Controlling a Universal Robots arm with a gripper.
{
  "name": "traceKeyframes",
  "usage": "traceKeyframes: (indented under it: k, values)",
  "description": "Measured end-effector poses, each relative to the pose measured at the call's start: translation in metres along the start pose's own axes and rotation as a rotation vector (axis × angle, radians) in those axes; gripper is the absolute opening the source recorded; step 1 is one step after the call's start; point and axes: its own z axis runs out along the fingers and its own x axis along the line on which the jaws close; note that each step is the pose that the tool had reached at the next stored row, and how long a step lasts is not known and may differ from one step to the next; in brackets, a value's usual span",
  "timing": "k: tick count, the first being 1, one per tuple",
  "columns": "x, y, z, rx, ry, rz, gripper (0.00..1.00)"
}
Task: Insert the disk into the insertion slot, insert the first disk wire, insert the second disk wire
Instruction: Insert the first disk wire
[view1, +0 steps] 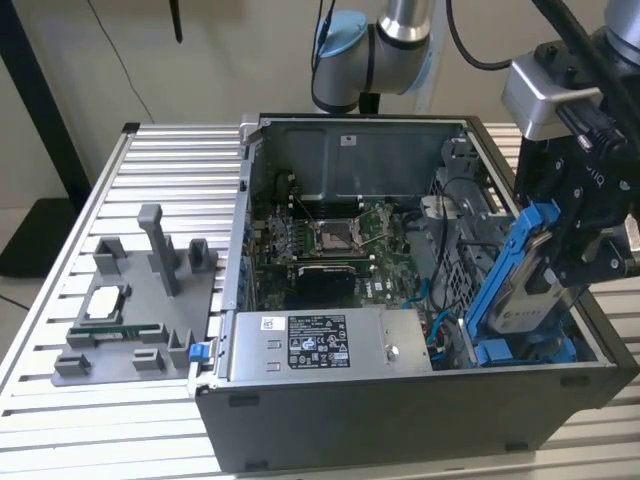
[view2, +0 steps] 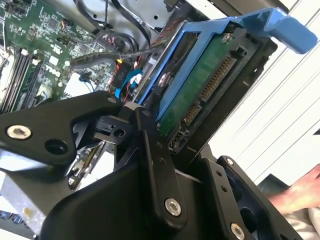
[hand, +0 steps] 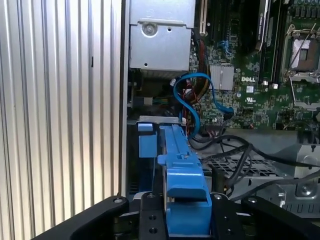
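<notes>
My gripper (view1: 556, 268) is shut on the disk (view1: 520, 295), a silver drive in a bright blue carrier frame. I hold it tilted steeply over the exterior view's right end of the open computer case. Its lower end sits beside the grey perforated drive cage (view1: 460, 278) that holds the insertion slot. In the second wrist view the disk's (view2: 200, 95) green circuit side and connector face the camera, with black fingers (view2: 150, 150) clamping its edges. The first wrist view looks along the blue carrier (hand: 182, 175) toward the cage (hand: 235, 167). A loose blue wire (hand: 192, 100) and black wires (hand: 240, 147) lie near it.
A grey labelled power-supply box (view1: 330, 345) fills the case's front. The motherboard (view1: 330, 240) lies behind it. On the slatted table (view1: 60, 420) at the exterior view's left stands a grey fixture (view1: 130, 310) with a processor and memory stick. A person's hand (view2: 300, 192) is nearby.
</notes>
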Motion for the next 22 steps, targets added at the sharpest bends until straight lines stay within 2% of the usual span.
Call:
traceKeyframes:
  k: [3, 4, 6, 8, 10, 13, 18, 22]
  values:
    - [-0.0021, 0.0009, 0.0055, -0.0001, -0.0004, 0.000, 0.00]
    - [-0.0024, 0.0012, 0.0063, 0.0002, -0.0007, 0.000, 1.00]
    - [-0.0026, 0.0016, 0.0042, -0.0001, 0.0004, 0.000, 1.00]
    - [-0.0032, 0.0013, -0.0017, 0.0000, -0.0011, 0.000, 1.00]
    - [-0.0042, 0.0011, -0.0047, 0.0013, -0.0047, 0.000, 1.00]
    - [-0.0099, 0.0010, -0.0041, 0.0071, -0.0112, 0.000, 1.00]
    - [-0.0192, 0.0013, 0.0022, 0.0078, -0.0352, 0.002, 1.00]
    - [-0.0249, 0.0014, 0.0066, 0.0075, -0.0442, 0.003, 1.00]
